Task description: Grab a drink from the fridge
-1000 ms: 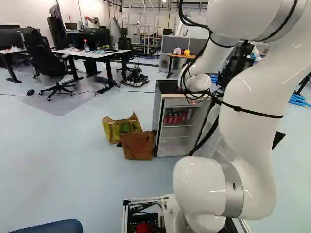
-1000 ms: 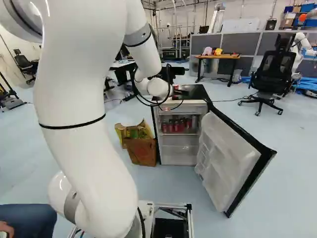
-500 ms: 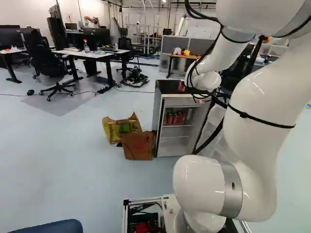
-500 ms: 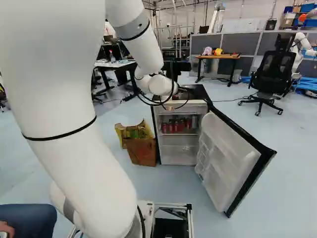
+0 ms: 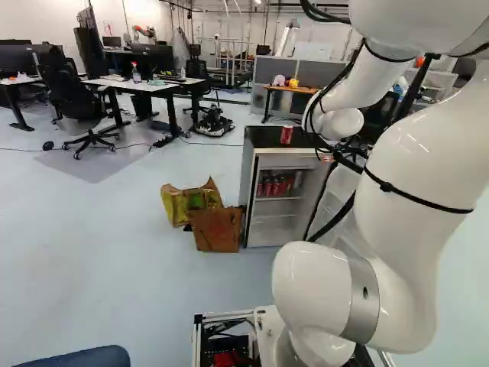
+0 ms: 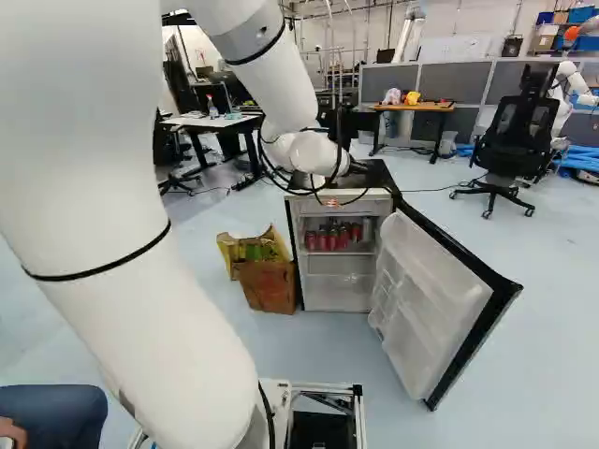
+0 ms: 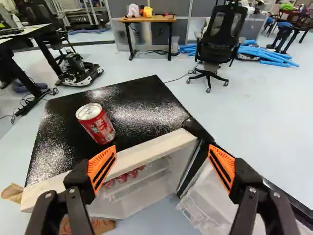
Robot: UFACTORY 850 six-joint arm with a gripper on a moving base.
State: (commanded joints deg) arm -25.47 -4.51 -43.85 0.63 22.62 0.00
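In the right base view the gripper (image 6: 359,168) shows only as a small dark part over the fridge (image 6: 339,292); its fingertips are hidden there. The wrist view has the gripper (image 7: 161,164) wide open with nothing between its orange pads, above the fridge's front edge and open door. A red drink can (image 5: 286,134) stands upright on the fridge's black top, and in the wrist view the can (image 7: 101,128) is ahead of the finger with the bare top on its far side. More red cans (image 6: 333,236) stand on the upper shelf inside the fridge.
The fridge door (image 6: 432,304) stands swung open. Beside the fridge are a yellow bag (image 5: 191,200) and a brown bag (image 5: 217,229). Farther back stand a small wooden table (image 6: 412,108) and a black office chair (image 6: 515,136). Another robot (image 6: 569,86) is at the far right.
The arm has swung rightward in both base views, away from the can, which now shows fully on the fridge top in the left base view. The base and door have not moved.
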